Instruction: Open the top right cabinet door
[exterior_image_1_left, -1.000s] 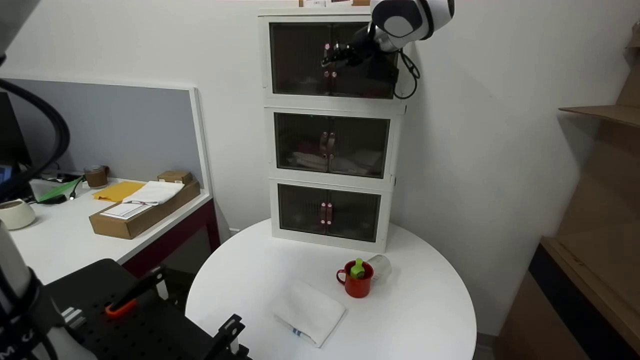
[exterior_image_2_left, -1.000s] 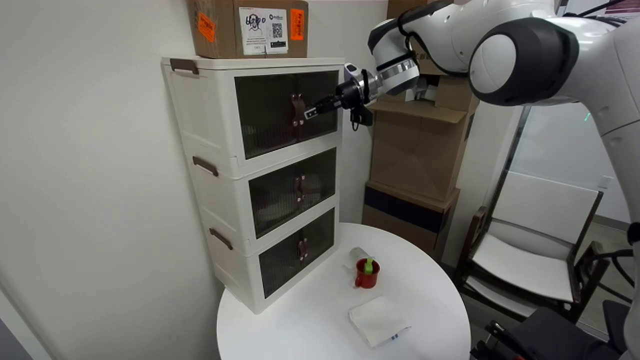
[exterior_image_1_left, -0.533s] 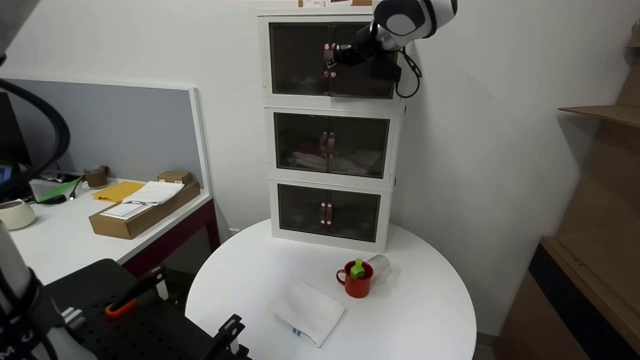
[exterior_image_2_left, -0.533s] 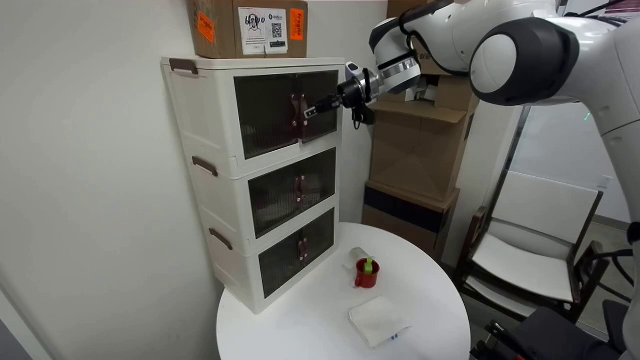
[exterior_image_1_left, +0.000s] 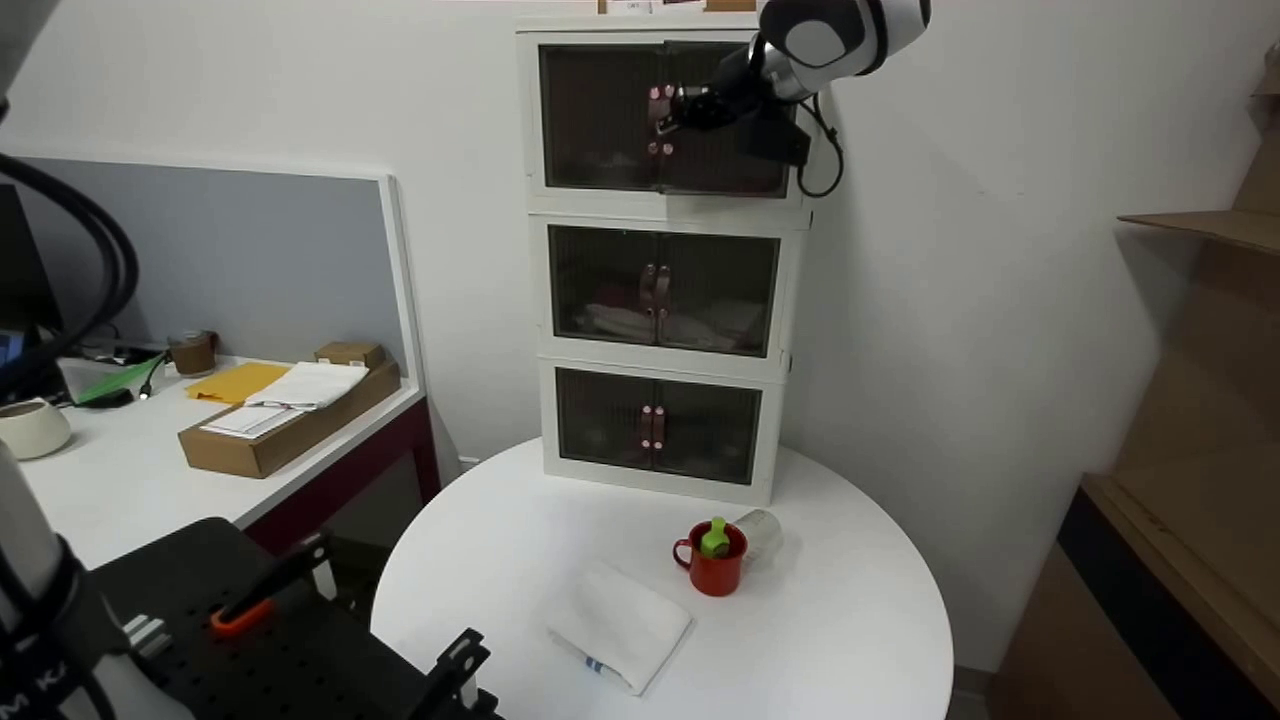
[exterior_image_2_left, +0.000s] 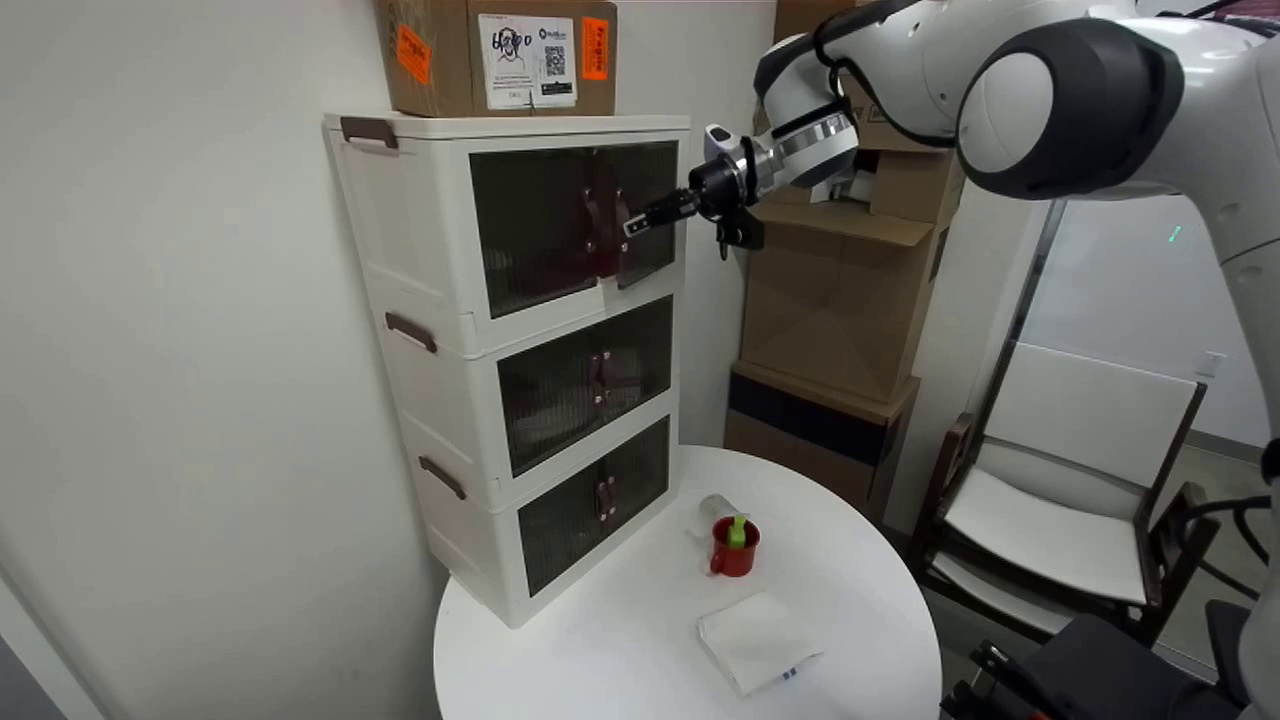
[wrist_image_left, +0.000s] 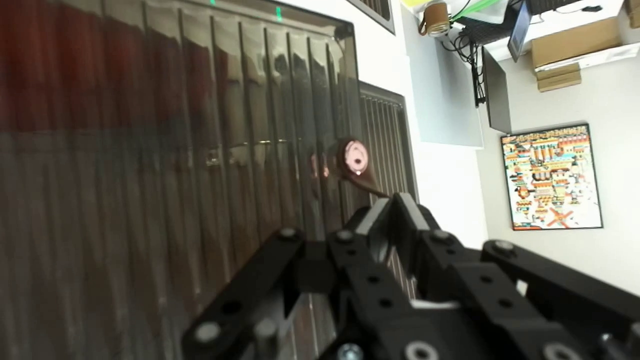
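The top right cabinet door (exterior_image_1_left: 730, 172) has dark ribbed glass and stands slightly ajar. In an exterior view, a gap with something red behind it shows between this door (exterior_image_2_left: 650, 255) and the closed top left door (exterior_image_2_left: 535, 235). My gripper (wrist_image_left: 395, 197) is shut on the door's reddish-brown strap handle (wrist_image_left: 356, 157), whose strap runs between the fingertips in the wrist view. The ribbed door glass (wrist_image_left: 165, 175) fills the left of that view. The gripper also shows at the handle in both exterior views (exterior_image_1_left: 664, 126) (exterior_image_2_left: 634, 228). Part of the handle is hidden by the fingers.
The white three-tier cabinet (exterior_image_1_left: 590, 205) stands on a round white table (exterior_image_1_left: 800, 640). A red mug (exterior_image_1_left: 716, 572), a clear cup (exterior_image_1_left: 762, 535) and a white cloth (exterior_image_1_left: 620, 630) are on the table. A cardboard box (exterior_image_2_left: 440, 60) sits on the cabinet; more boxes (exterior_image_2_left: 830, 300) stand beside it.
One second ago the top right door was closed, with my gripper at its handle. The door has swung outward a little as my gripper moved back from the cabinet with the handle.
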